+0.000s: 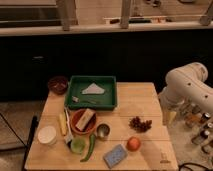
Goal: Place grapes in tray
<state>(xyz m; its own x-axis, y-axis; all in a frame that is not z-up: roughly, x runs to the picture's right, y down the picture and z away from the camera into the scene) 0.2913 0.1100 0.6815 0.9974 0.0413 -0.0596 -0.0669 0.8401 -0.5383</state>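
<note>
A dark bunch of grapes [140, 124] lies on the wooden table [135, 100], right of centre. The green tray [92, 106] stands at the back middle of the table, to the upper left of the grapes; a grey folded cloth [93, 89] and a small utensil lie in it. My white arm [187, 85] comes in from the right. My gripper [170, 117] hangs at the table's right edge, to the right of the grapes and apart from them.
A dark red bowl [58, 85] stands left of the tray. In front are an orange bowl [84, 121], a metal cup [103, 131], an orange [133, 144], a blue sponge [115, 155], a green chili [90, 147], a green cup [77, 145] and a white bowl [47, 135].
</note>
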